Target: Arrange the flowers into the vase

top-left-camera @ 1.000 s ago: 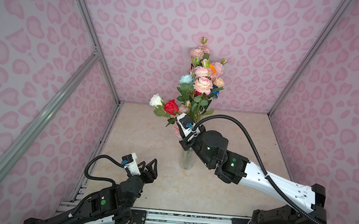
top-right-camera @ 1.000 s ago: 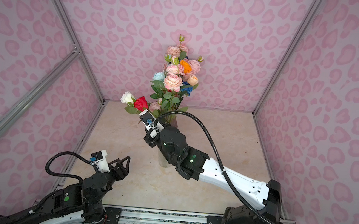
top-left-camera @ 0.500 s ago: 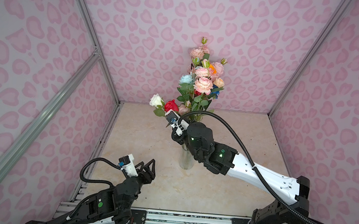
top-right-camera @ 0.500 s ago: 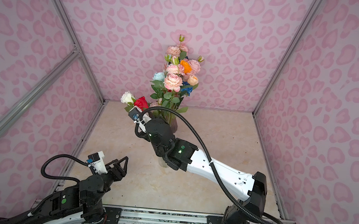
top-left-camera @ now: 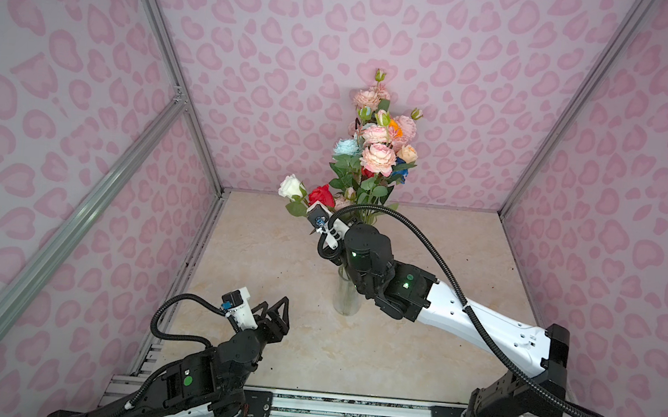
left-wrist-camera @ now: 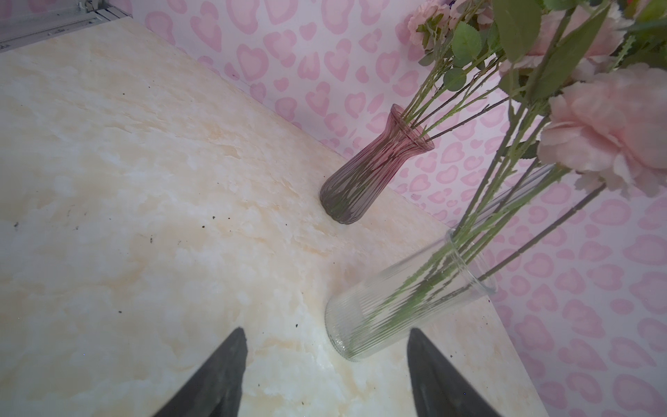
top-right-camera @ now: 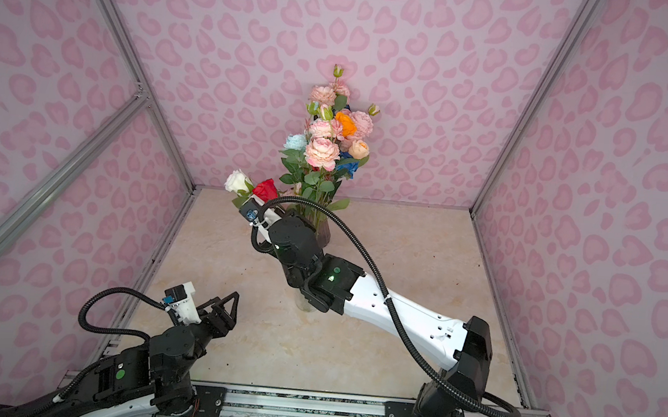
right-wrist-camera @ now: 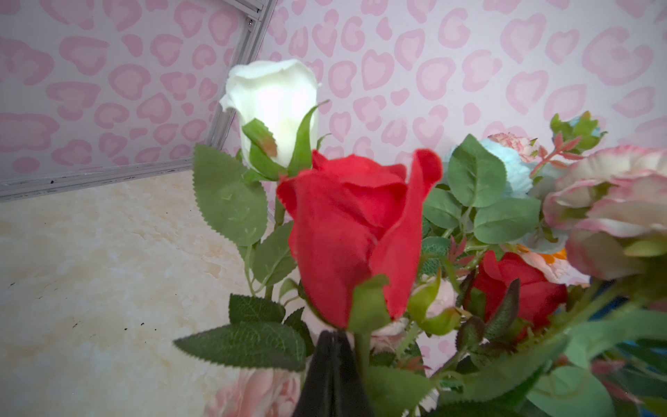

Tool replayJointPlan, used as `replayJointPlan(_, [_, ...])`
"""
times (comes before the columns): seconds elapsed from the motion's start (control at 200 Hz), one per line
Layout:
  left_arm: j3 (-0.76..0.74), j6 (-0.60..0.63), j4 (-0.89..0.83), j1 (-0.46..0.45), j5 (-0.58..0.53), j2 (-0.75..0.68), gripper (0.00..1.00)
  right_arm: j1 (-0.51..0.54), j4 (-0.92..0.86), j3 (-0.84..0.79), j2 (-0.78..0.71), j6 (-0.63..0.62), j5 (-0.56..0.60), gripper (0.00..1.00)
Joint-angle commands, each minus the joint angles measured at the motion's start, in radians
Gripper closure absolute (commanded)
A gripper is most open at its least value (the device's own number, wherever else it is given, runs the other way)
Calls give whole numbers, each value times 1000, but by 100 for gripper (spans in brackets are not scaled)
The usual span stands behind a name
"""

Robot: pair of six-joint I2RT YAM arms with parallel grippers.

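Red cloth-like petals fill the right wrist view: a red rose (right-wrist-camera: 353,231) stands in front of a white rose (right-wrist-camera: 274,108), and in both top views the pair leans out on the left side of the bunch. The right claw (right-wrist-camera: 332,372) is closed, jaws together just under the red bloom, with its green stem passing just beside them. No stem shows between the jaws, so it appears to hold nothing. The left claw (top-left-camera: 274,305) hangs low over the table (top-left-camera: 277,254), jaws apart and empty, pointed toward the clear ribbed vase (left-wrist-camera: 397,303). The flowers (top-left-camera: 377,155) all stand in glass: several stems in the clear ribbed vase, the tall bunch in a purple-tinted vase (left-wrist-camera: 371,173) at the back of the table; none lies on the table. Which vase the red and white roses run into is hidden by the right arm (top-left-camera: 480,319). Judged by look, the stems are thin, light and springy, the blooms soft and easily crushed — the hold belongs on bare stem below the leaves, not on petals. The vases look light, smooth and breakable; a sideways tug on a stem could tip one.
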Motion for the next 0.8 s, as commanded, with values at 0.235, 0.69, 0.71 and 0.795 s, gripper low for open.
replayJointPlan(0.235, [-1,-5,1,1,-21,5,29,12,103,-104,-91,16,-5,100])
replayJointPlan(0.69, [-8,5,14,1,-12,25,28,26,31,-379,-382,316,-96,78])
replayJointPlan(0.71, [-7,7,13,1,-10,25,28,15,18,-389,-395,341,-125,78])
replayJointPlan(0.795, [-9,11,16,1,-7,25,28,-69,-2,-449,-441,452,-268,78])
